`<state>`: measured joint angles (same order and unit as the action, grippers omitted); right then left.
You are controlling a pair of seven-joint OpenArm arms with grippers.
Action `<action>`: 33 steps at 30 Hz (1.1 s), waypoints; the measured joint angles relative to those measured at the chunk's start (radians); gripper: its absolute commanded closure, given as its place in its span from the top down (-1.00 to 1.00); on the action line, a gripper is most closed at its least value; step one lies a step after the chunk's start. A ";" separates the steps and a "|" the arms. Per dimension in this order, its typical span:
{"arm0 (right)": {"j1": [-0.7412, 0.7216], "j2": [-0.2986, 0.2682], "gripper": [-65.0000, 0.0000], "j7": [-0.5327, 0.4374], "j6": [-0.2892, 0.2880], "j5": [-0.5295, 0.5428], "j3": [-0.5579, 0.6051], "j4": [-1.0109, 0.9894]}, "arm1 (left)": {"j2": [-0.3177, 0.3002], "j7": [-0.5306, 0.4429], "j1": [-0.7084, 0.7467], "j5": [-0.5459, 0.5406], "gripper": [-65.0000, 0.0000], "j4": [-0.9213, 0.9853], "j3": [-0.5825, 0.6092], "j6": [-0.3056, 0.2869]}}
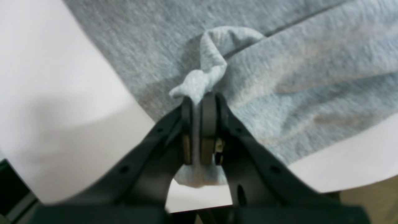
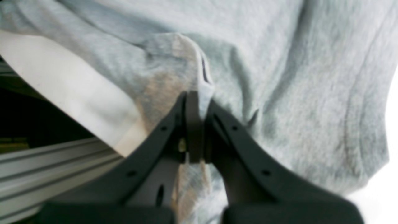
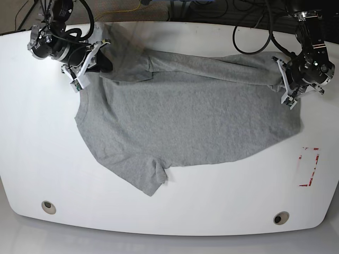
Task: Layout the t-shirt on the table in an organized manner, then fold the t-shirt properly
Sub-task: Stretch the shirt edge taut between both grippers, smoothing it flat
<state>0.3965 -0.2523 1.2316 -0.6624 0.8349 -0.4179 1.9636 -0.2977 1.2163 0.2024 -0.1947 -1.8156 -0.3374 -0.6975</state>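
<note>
The light grey t-shirt lies spread across the white table, with one sleeve pointing toward the front edge. At the shirt's far right edge, my left gripper is shut on the cloth. The left wrist view shows its pads pinching a bunched fold of the t-shirt. My right gripper sits at the shirt's far left corner, near the back edge of the table. In the right wrist view the right gripper is shut on a raised ridge of the t-shirt.
Two round grommet holes sit near the front edge. A small red-outlined rectangle mark lies at the right, below the left arm. Cables run behind the back edge. A metal rail shows beyond the table edge.
</note>
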 measured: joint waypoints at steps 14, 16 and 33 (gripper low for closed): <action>0.081 -0.063 -1.00 0.003 -0.003 0.092 -0.036 0.029 | -0.041 -0.002 0.127 -0.005 -1.00 -0.072 -0.010 0.000; 0.080 -0.088 -1.00 0.004 0.000 0.111 -0.044 0.029 | -0.048 -0.003 0.146 -0.012 -1.00 -0.079 -0.018 -0.002; -0.032 -0.161 -1.00 0.067 0.000 0.191 -0.070 0.029 | -0.080 -0.014 0.154 -0.018 -1.00 -0.082 -0.046 -0.003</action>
<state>0.3649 -0.4129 1.2987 -0.6624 1.0256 -0.4881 1.9923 -0.3782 1.2026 0.3561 -0.2123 -1.8980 -0.3836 -0.7002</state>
